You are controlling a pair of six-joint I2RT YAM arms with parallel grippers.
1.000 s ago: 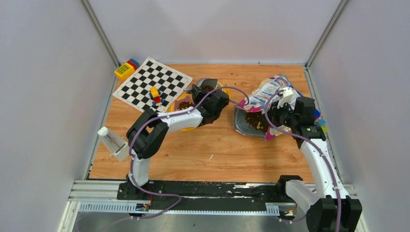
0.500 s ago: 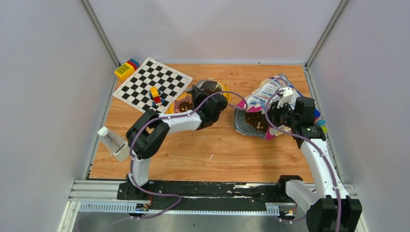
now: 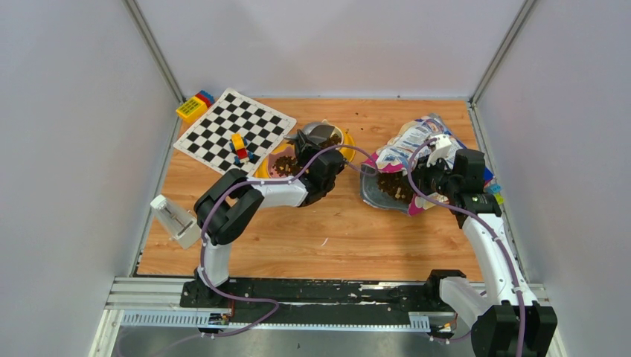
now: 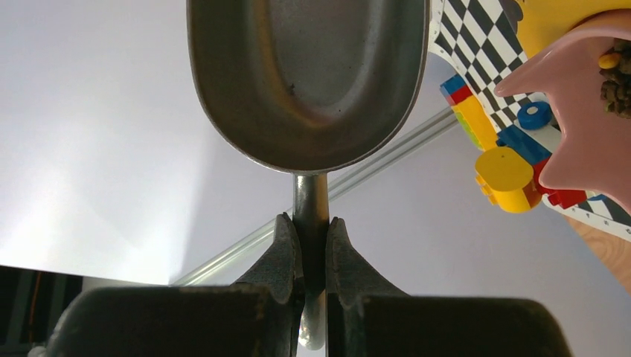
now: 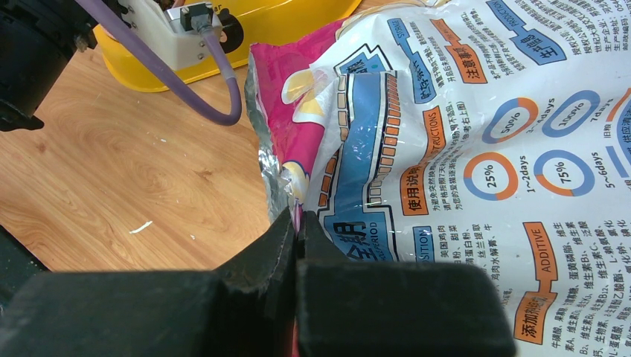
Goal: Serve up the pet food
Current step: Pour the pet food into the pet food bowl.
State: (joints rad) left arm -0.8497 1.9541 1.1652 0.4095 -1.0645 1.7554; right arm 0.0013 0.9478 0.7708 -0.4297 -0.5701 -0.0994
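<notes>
My left gripper [image 3: 303, 146] is shut on the handle of the grey scoop [image 3: 321, 134], which is held over the right bowl of the yellow feeder [image 3: 348, 146]. In the left wrist view the scoop [image 4: 305, 74] shows its empty inside; the fingers [image 4: 286, 245] clamp its handle. Brown kibble [image 3: 283, 163] lies in the feeder's left bowl. My right gripper [image 3: 418, 177] is shut on the rim of the blue-and-pink bag [image 3: 413, 137], holding its mouth open; kibble [image 3: 392, 186] shows inside. The right wrist view shows the bag [image 5: 461, 149] pinched in the gripper [image 5: 296, 223].
A checkerboard mat [image 3: 234, 130] with toy blocks [image 3: 239, 147] lies left of the feeder. A yellow block [image 3: 193, 106] sits at the back left corner. A white object [image 3: 173, 219] stands at the left edge. Grey walls enclose the table.
The scoop has turned slightly above the feeder. The left gripper turned slightly in place. The right arm and bag have not moved.
</notes>
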